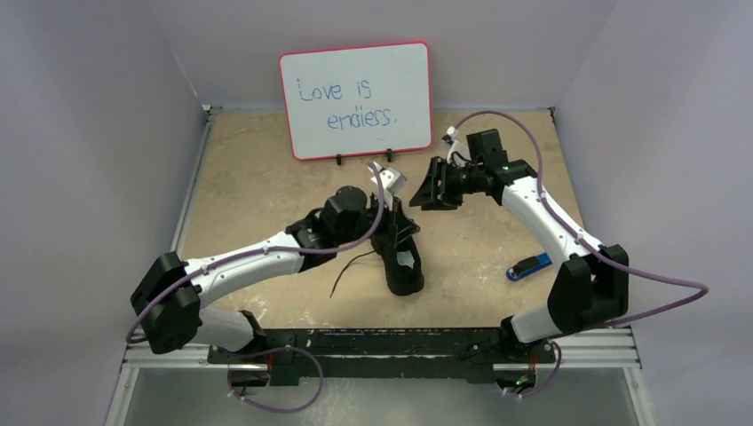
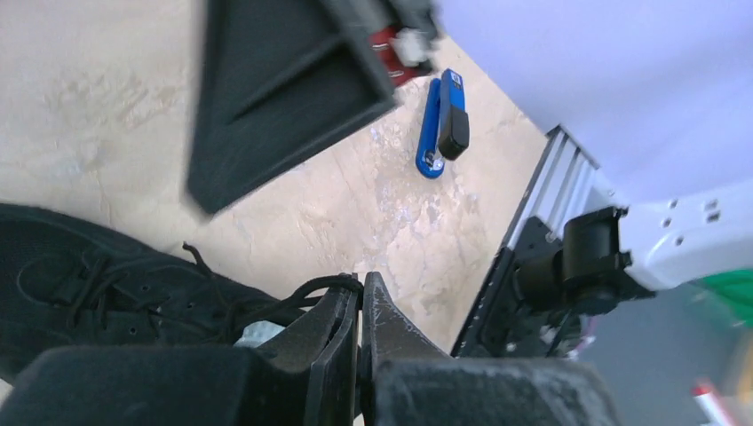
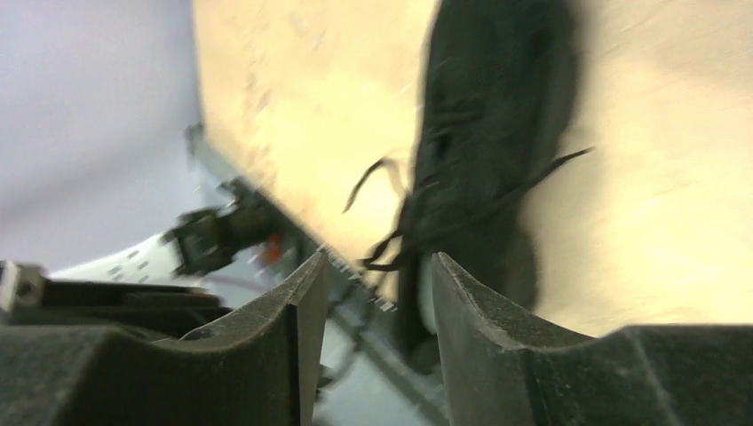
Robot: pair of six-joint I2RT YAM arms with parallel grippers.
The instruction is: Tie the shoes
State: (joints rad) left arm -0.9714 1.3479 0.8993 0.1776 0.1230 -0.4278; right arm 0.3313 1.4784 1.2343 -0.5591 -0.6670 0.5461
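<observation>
While the left gripper [image 2: 360, 282] was clamped tight on a lace [image 2: 306, 288] just above the shoe [image 1: 404, 277], likely to hold that strand taut for crossing, the right gripper [image 3: 377, 262] hung behind-right of the shoe. Its jaws were parted with nothing between them, probably lined up for the loose lace [image 1: 348, 266] trailing off the shoe's left side. Shoe sat on the table [image 1: 266, 186], whiteboard [image 1: 355, 98] well behind it, blue gadget [image 1: 528, 266] off to its right.
</observation>
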